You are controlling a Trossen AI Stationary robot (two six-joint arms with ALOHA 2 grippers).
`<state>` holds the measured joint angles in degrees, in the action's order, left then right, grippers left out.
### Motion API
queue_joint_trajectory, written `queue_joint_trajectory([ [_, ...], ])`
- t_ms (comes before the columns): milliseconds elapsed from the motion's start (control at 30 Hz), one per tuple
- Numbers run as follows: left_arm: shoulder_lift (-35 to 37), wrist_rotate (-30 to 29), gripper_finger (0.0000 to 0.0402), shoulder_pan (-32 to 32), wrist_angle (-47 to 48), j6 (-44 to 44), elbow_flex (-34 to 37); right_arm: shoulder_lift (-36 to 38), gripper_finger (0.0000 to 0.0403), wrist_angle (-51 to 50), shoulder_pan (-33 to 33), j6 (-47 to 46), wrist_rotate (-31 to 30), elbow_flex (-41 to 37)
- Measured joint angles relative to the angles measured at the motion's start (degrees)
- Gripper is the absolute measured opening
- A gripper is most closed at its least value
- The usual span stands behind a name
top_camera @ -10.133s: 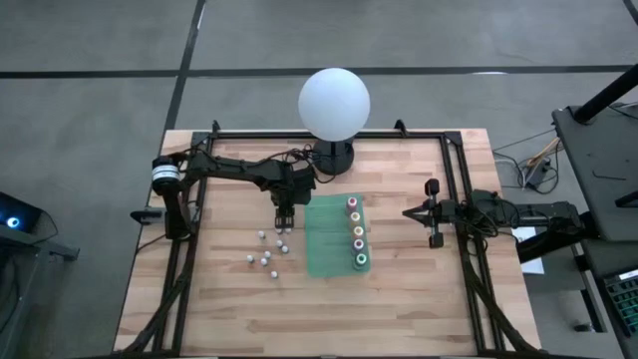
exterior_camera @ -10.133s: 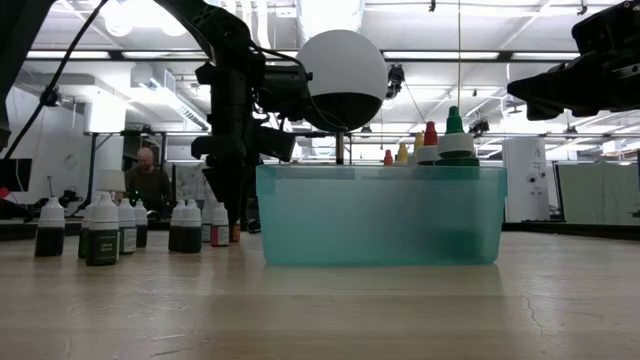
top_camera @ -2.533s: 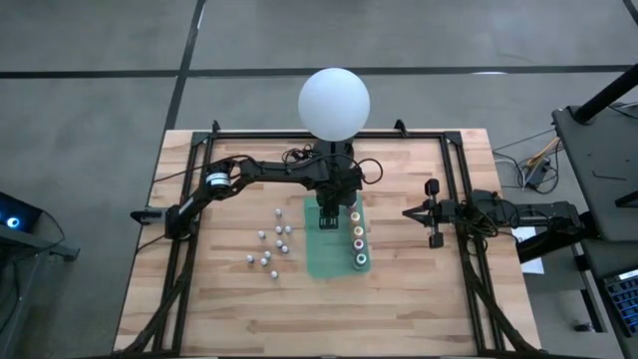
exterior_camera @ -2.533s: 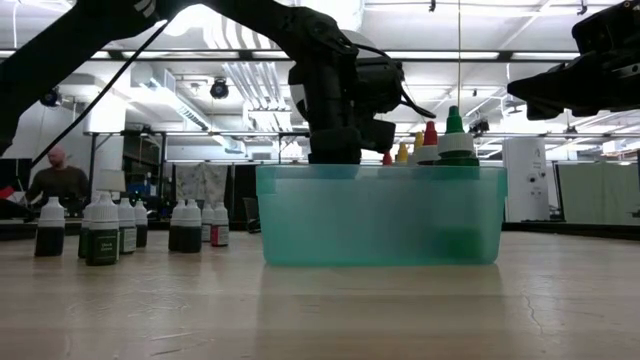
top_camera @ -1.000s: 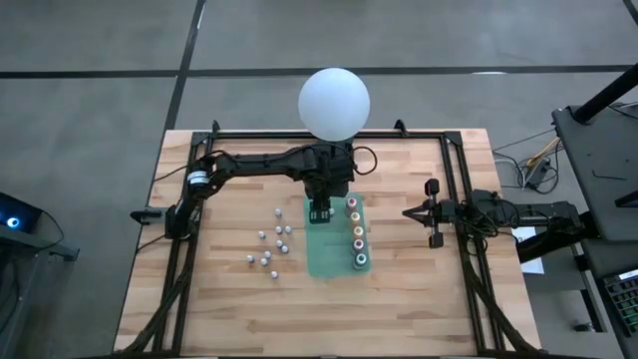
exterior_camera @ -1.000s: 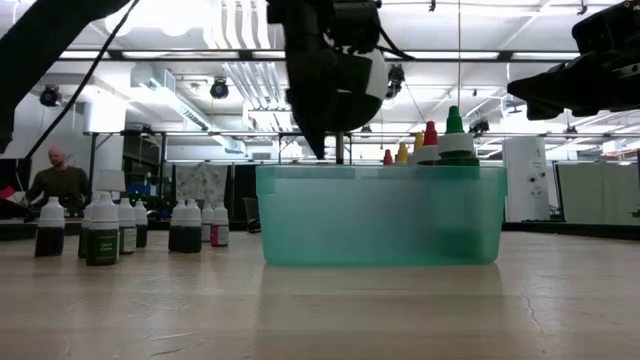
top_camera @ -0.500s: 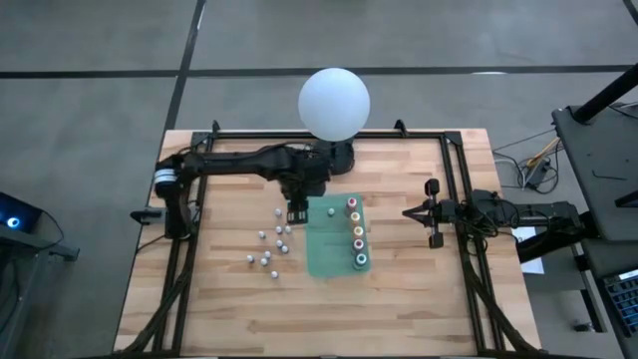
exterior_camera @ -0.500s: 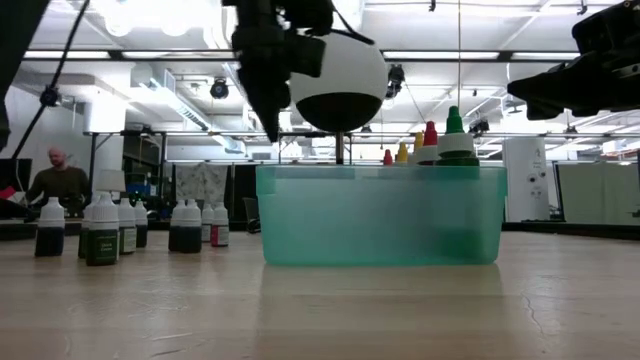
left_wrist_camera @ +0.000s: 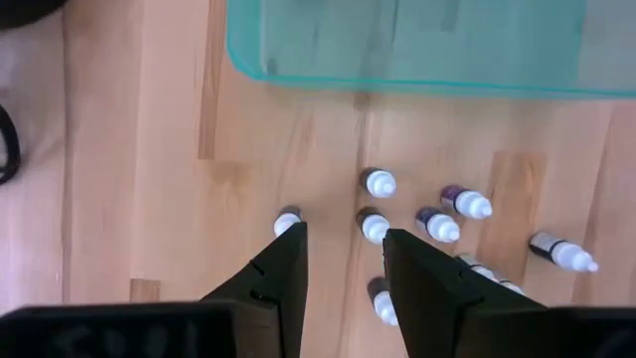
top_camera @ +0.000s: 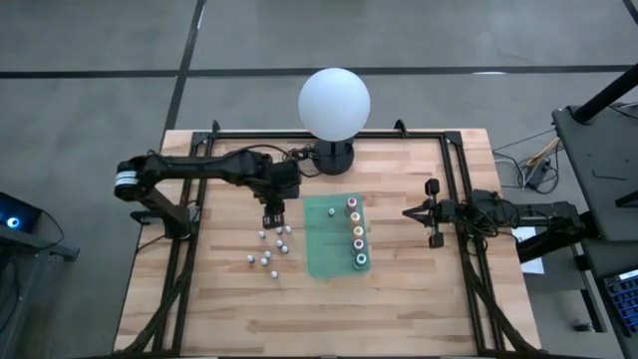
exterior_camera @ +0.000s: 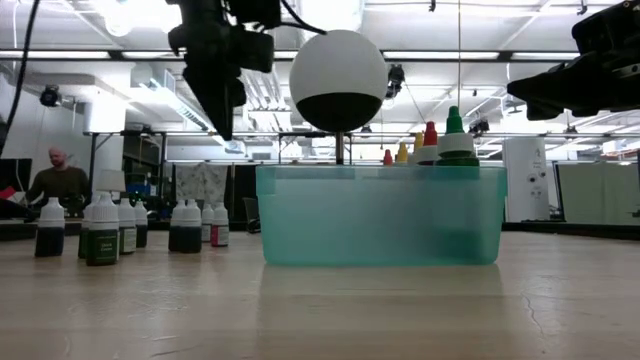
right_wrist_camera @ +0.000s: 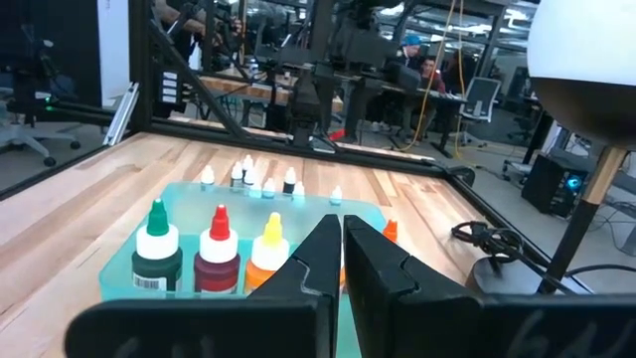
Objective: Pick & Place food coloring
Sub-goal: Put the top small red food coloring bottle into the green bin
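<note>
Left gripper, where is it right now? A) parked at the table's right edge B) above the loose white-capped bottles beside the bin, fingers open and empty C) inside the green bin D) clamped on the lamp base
B: in the high view the left gripper hangs over the white-capped bottles just left of the green bin, and its wrist view shows open fingers with nothing between them.

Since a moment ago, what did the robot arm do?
The left gripper dropped a white-capped bottle into the green bin, then swung back over the loose bottles, open and empty. The right gripper and colored-cap bottles stayed put.
</note>
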<state>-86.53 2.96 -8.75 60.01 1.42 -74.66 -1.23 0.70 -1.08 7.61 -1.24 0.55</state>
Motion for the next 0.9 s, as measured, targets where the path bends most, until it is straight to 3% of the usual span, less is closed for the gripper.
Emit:
queue_joint_trajectory([
  [433,9.48,-0.04,0.0106,-1.07,-10.80,1.70,10.75,-0.01,0.0009,-0.02,0.00,0.01,0.04,0.01],
  [900,10.93,-0.18,0.0106,-1.46,-20.49,3.33,21.24,-0.05,0.0009,-0.02,-0.02,0.07,0.04,-0.01],
])
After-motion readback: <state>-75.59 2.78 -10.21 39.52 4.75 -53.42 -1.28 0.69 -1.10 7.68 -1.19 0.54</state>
